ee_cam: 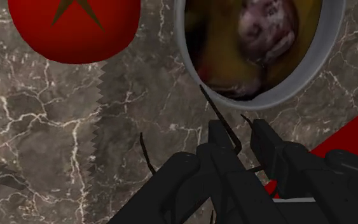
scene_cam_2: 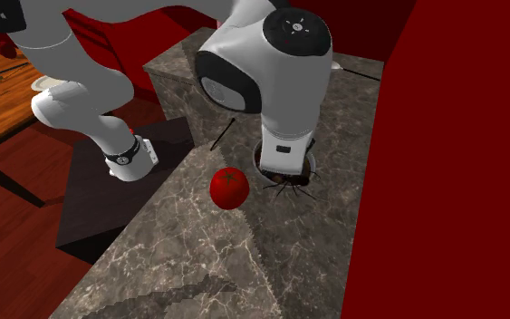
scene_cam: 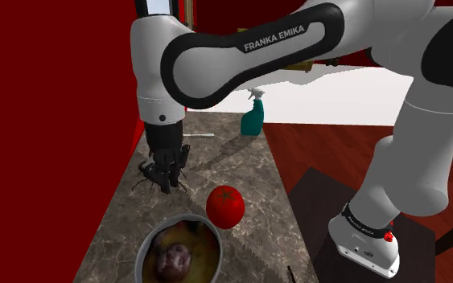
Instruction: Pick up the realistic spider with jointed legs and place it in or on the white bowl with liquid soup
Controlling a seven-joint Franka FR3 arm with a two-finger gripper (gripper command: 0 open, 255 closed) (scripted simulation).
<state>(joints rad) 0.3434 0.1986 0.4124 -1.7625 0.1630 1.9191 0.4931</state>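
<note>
The spider [scene_cam: 149, 171] is black with thin jointed legs, and my gripper [scene_cam: 166, 180] is shut on its body over the marble counter. In the wrist view its legs [ee_cam: 219, 118] stick out past the black fingers [ee_cam: 221, 144], which clasp it between them. The white bowl [scene_cam: 145, 251] stands just beyond the gripper toward the shoulder view's bottom, holding yellowish soup with a pinkish lump [ee_cam: 264, 28]. In the second exterior view the spider's legs [scene_cam_2: 292, 188] show under the hand, which hides most of the bowl.
A red tomato [scene_cam: 225, 207] sits on the counter [scene_cam: 240, 173] beside the bowl and close to the gripper. A teal spray bottle [scene_cam: 253, 119] stands at the far end. A red wall [scene_cam: 55, 120] runs along the counter's left side in the shoulder view.
</note>
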